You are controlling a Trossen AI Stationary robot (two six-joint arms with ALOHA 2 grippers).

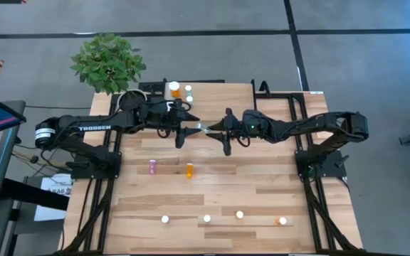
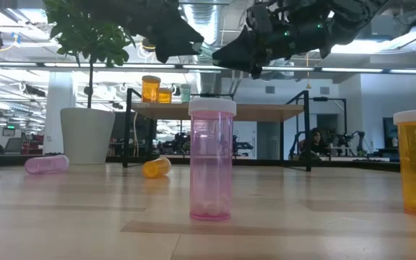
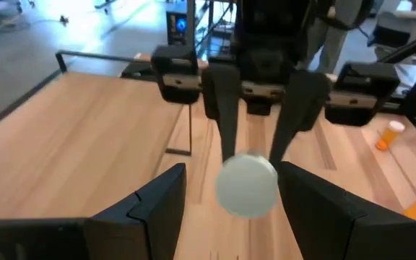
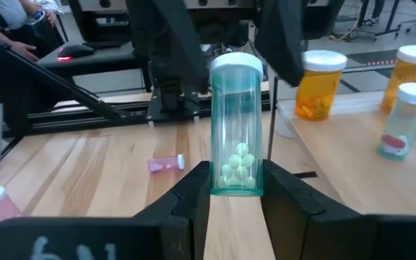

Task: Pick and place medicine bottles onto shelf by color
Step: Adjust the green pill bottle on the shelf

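The teal bottle (image 4: 236, 124) sits between my two grippers, in the air above the middle of the tabletop (image 1: 262, 192), a little in front of the shelf (image 2: 266, 110). My right gripper (image 4: 235, 189) is clamped on its lower body, so in the right wrist view it stands straight up out of my fingers (image 4: 191, 189), white cap away from the wrist, pills settled at the bottom. In the left wrist view I see only its round cap (image 3: 246, 185) end-on, so its long axis points straight at my left gripper (image 3: 231, 198), whose fingers are spread wide on either side of the cap without touching it.

This looks to me like a handover, right to left. To do it well, I should bring the left fingers around the upper body just below the cap, close squarely across the axis, and only then let the right go; loosening early would drop it.

An orange bottle (image 4: 318, 84) and other bottles stand on the shelf beside it. A pink bottle (image 1: 153, 166) and another orange one (image 1: 189, 170) lie on their sides on the tabletop below, well apart from my grippers.
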